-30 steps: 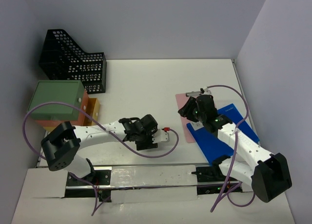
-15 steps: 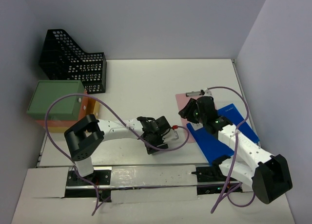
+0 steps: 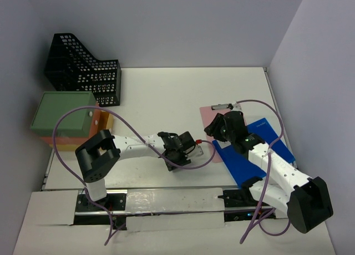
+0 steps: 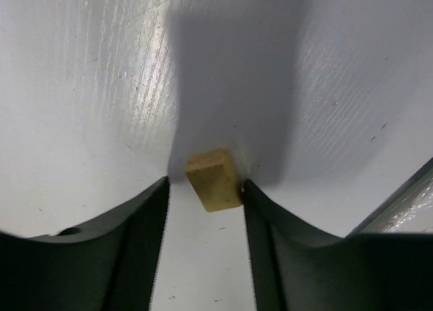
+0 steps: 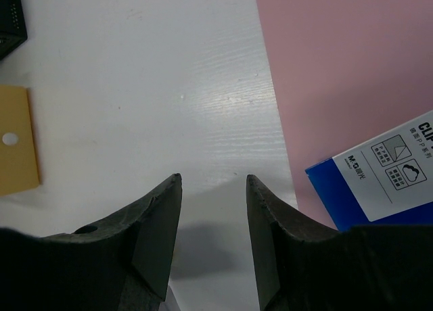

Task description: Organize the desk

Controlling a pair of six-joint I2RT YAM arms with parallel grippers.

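Note:
The white desk (image 3: pixel 166 94) holds everything. My left gripper (image 3: pixel 177 158) is low over its near middle. In the left wrist view it (image 4: pixel 206 182) is open, with a small tan block (image 4: pixel 214 180) lying on the desk (image 4: pixel 81 88) between the fingertips. The block is close against the right finger (image 4: pixel 257 223), with a gap to the left one. My right gripper (image 3: pixel 214 127) is at the left edge of a pink sheet (image 3: pixel 208 113). In the right wrist view it (image 5: pixel 213 179) is open and empty above bare desk (image 5: pixel 135 54).
A blue folder (image 3: pixel 255 152) lies over the pink sheet (image 5: pixel 338 67) at the right, and its label shows in the right wrist view (image 5: pixel 396 169). A black mesh file holder (image 3: pixel 83 69) stands at the back left. A green box (image 3: pixel 62 112) sits on orange trays. The front of the box's yellow drawer is left of the right gripper.
The left arm has swung right and its gripper has turned with barely a shift along the desk, ending over the tan block. The right gripper has barely shifted.

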